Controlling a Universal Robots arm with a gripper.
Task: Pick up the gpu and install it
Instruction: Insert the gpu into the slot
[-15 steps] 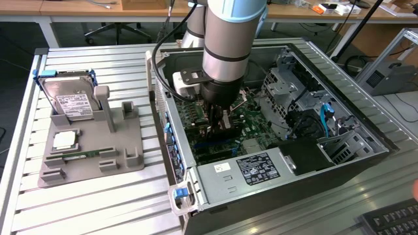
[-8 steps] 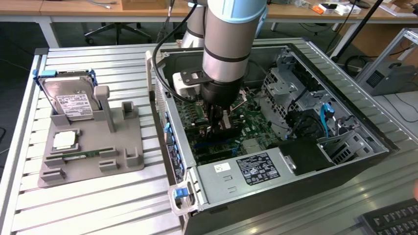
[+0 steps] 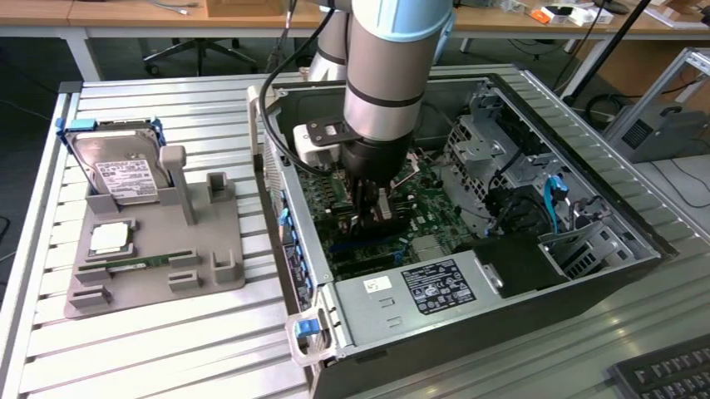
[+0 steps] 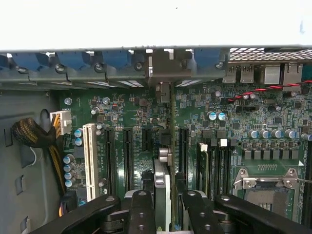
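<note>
The arm reaches down into the open computer case (image 3: 577, 274), which lies on its side on the slatted metal counter (image 3: 166, 349) toward the exterior view's right, and the end effector (image 3: 372, 218) sits low over the green motherboard (image 3: 427, 212). In the wrist view the end effector (image 4: 163, 207) has its black fingers (image 4: 141, 214) closed on the gpu (image 4: 165, 187), which is seen edge-on: a thin upright card with a green board edge and a silver part at its near end, standing between the two finger pads. The card runs in line with the row of long black expansion slots (image 4: 128, 158) on the motherboard (image 4: 204, 105), beside the single white slot (image 4: 89, 158), and its far end points toward the rear wall of the case, where blue slot latches (image 4: 73, 59) line the metal edge; whether the card's lower edge is seated in a slot or just above it cannot be told. A braided cable bundle (image 4: 29, 132) with a white connector (image 4: 61, 122) lies off to one side of the slots, and the bare CPU socket (image 4: 265, 181) with its metal frame is on the other side. In the exterior view, the power supply (image 3: 427, 287) with its label fills the near end of the case. On the counter to the exterior view's left stands a grey fixture (image 3: 155, 266) holding a silver hard drive (image 3: 122, 179), a CPU (image 3: 109, 238) and a narrow RAM stick (image 3: 139, 263), well apart from the case
</note>
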